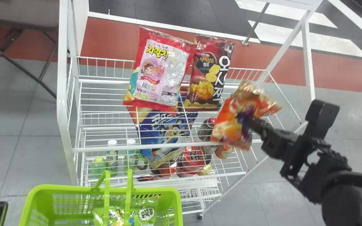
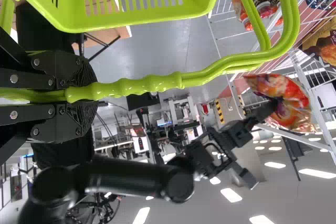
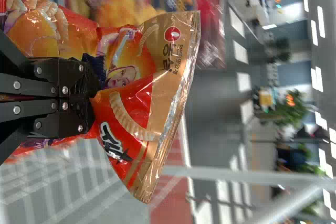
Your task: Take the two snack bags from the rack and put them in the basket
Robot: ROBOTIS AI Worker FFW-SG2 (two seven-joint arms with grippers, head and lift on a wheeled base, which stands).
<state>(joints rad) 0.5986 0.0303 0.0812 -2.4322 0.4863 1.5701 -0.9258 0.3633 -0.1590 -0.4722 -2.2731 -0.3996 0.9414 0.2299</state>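
Over the right side of the rack point(image 1: 62, 94), the right end effector point(image 1: 247, 120) is clenched on an orange snack bag point(image 1: 228, 127) by its gathered middle, likely for a firm hold on slippery film. Beyond, a pink-fronted bag point(image 1: 165, 62) and a dark red bag point(image 1: 211, 72) lean close together. The left end effector point(image 2: 79, 95) grasps the handle point(image 2: 152, 83), presumably keeping the basket point(image 1: 74, 189) ready near the rack; a green bag point(image 1: 146, 215) lies inside.

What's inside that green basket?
In the basket lies shiny, partly green packaging. The handles cross in front of part of it, and whatever lies beneath is covered, so I can't tell how many packs there are.
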